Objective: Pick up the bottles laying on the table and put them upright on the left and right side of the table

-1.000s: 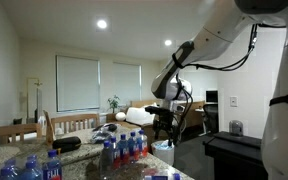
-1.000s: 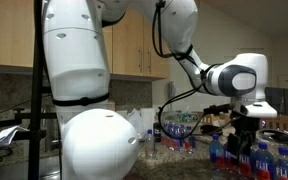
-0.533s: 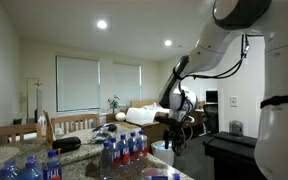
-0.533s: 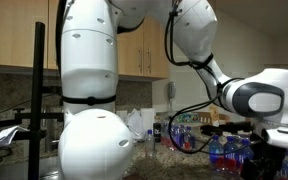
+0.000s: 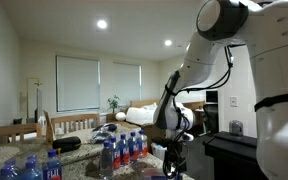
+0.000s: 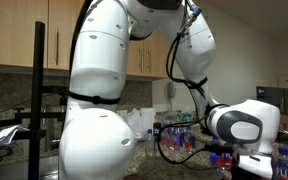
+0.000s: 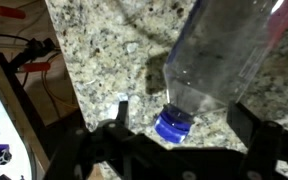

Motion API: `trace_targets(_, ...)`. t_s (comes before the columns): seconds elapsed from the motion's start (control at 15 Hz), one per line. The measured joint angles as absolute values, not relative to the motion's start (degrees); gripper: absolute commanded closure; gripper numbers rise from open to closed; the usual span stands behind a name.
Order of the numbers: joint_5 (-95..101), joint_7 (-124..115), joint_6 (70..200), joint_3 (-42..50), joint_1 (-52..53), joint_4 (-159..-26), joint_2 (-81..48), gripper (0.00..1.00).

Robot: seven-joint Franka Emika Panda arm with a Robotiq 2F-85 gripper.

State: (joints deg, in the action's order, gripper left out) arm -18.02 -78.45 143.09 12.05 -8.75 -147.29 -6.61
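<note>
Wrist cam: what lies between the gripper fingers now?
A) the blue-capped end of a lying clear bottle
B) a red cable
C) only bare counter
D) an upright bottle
A: the bottle lies on the table, its blue cap inside the open gripper, clear of both sides.

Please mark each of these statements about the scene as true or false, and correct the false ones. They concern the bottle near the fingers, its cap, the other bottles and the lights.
1. In the wrist view a clear bottle lies on the speckled table. True.
2. The fingers are shut on this bottle. False: the gripper is open, with one finger on each side of the cap end.
3. Its cap is red. False: it is blue.
4. In an exterior view a group of bottles stands upright. True.
5. The ceiling lights are off. False: they are lit.
</note>
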Motion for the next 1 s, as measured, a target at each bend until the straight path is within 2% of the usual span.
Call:
trace_targets(0.13,-18.6,-81.4,143.1,11.4,-8.4,-147.4,-8.4,0.0)
trace_targets(0.27,-20.9,-82.2,143.7,10.9,-8.1,-147.4,-10.0,0.26)
trace_targets(0.67,-25.3,-82.2,149.2,9.7,-7.9,-147.4,-10.9,0.66)
trace_targets(0.93,-24.9,-83.9,153.0,9.6,-6.6,-147.3,-10.9,0.77)
trace_targets(1.0,-24.3,-85.3,154.1,9.6,-5.9,-147.3,-10.8,0.77)
